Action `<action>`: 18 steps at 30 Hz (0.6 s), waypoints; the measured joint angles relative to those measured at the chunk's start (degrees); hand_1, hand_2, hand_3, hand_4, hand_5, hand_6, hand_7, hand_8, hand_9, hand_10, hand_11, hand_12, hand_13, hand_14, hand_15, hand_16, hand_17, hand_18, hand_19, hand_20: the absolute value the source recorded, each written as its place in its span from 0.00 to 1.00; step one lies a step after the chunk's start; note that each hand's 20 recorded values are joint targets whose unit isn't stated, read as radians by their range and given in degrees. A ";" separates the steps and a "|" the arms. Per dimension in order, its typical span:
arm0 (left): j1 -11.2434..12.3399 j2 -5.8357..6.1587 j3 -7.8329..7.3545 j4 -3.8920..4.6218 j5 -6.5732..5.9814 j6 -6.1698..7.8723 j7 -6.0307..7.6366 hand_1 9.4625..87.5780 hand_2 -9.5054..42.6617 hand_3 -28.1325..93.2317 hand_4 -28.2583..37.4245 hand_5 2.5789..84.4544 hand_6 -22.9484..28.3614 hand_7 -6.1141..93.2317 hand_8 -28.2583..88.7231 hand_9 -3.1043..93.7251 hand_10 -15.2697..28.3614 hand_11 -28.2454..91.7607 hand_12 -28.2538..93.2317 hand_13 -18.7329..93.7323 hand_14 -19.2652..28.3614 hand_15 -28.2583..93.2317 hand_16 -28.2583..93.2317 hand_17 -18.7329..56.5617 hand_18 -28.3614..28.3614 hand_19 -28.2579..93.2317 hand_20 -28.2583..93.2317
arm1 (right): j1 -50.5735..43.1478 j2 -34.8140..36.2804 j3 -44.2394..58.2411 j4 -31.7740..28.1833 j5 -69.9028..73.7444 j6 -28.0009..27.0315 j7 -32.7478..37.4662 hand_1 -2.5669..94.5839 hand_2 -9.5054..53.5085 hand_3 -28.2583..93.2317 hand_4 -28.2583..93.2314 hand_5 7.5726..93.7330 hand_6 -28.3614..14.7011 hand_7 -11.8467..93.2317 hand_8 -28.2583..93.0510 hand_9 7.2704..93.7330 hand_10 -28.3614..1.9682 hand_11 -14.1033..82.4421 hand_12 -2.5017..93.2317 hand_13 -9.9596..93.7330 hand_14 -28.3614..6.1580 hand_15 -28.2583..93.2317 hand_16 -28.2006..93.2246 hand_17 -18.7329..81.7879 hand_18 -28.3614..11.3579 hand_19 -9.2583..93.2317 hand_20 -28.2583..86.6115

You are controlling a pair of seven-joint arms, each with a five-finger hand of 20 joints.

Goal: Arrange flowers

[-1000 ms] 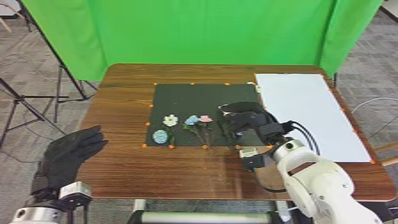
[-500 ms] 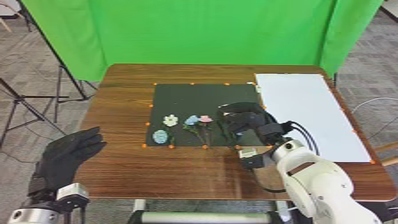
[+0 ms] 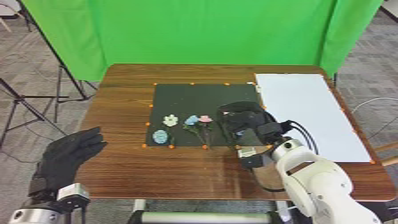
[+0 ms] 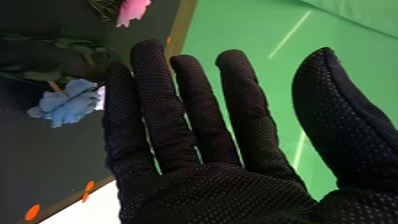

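My right hand [image 4: 222, 192], fingers extended and empty, is over the dark mat [image 3: 204, 97]; 1 careless sideways sweep could crush the blue flower [image 4: 67, 106].

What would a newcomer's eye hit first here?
The bright green backdrop, filling the space behind the table. Next, the black-gloved right robot hand over the right part of the dark mat, fingers extended in the wrist view. Then the small color spots on the mat left of it: a white flower, a blue flower and a pink flower.
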 measured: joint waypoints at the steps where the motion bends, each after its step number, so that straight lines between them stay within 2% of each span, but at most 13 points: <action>1: 0.00 0.02 0.01 0.00 0.00 0.00 0.02 0.22 0.26 0.90 0.17 0.58 0.73 0.24 0.16 0.47 0.87 0.52 0.32 0.43 1.00 0.75 0.13 0.16 0.97 0.73 0.40 | 0.02 0.00 0.00 0.00 0.00 -0.01 0.00 0.28 0.25 0.95 0.01 0.47 0.55 0.32 0.12 0.49 0.38 0.31 0.19 0.51 0.32 0.61 0.33 0.37 0.20 0.74 0.31; 9: 0.01 0.62 0.40 0.02 -0.25 0.01 1.30 0.22 0.26 0.90 0.17 0.58 0.73 0.24 0.16 0.47 0.87 0.52 0.32 0.43 1.00 0.75 0.13 0.16 0.98 0.73 0.40 | 0.29 0.00 -0.22 0.01 -0.06 -0.22 -0.01 0.28 0.25 0.95 0.01 0.47 0.55 0.32 0.12 0.49 0.38 0.31 0.19 0.51 0.32 0.61 0.33 0.37 0.20 0.75 0.31; 18: 0.00 0.85 0.59 0.07 -0.48 0.04 1.93 0.22 0.26 0.90 0.17 0.58 0.73 0.24 0.16 0.47 0.87 0.52 0.32 0.43 1.00 0.75 0.13 0.16 0.98 0.73 0.40 | 0.71 -0.01 -0.37 0.01 -0.12 -0.74 0.00 0.28 0.25 0.95 0.01 0.47 0.55 0.32 0.12 0.49 0.38 0.31 0.19 0.51 0.32 0.61 0.33 0.37 0.20 0.74 0.31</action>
